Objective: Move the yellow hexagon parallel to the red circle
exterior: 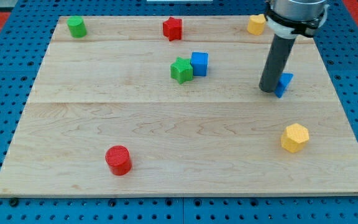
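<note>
The yellow hexagon point(294, 137) lies near the view's lower right of the wooden board point(73, 124). The red circle point(118, 160) stands at the lower left, a little lower in the view than the hexagon. My tip point(268, 90) rests on the board at the right, above the yellow hexagon and apart from it. It touches the left side of a small blue block point(284, 84), partly hidden behind the rod.
A green star point(181, 70) and a blue cube point(199, 63) touch near the top middle. A red star point(173, 28), a green cylinder point(76, 27) and a second yellow block point(257, 24) line the top edge. Blue pegboard surrounds the board.
</note>
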Action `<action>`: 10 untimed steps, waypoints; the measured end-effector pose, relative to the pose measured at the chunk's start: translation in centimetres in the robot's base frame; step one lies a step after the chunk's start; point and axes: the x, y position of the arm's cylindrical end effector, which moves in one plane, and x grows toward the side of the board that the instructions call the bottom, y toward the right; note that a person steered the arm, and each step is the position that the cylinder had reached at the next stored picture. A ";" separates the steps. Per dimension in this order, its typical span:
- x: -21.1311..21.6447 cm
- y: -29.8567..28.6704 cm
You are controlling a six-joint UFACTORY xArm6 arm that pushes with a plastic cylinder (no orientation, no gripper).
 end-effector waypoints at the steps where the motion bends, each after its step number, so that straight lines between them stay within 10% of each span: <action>1: -1.3 -6.0; 7: -10.3 -6.1; 10: -8.1 -9.7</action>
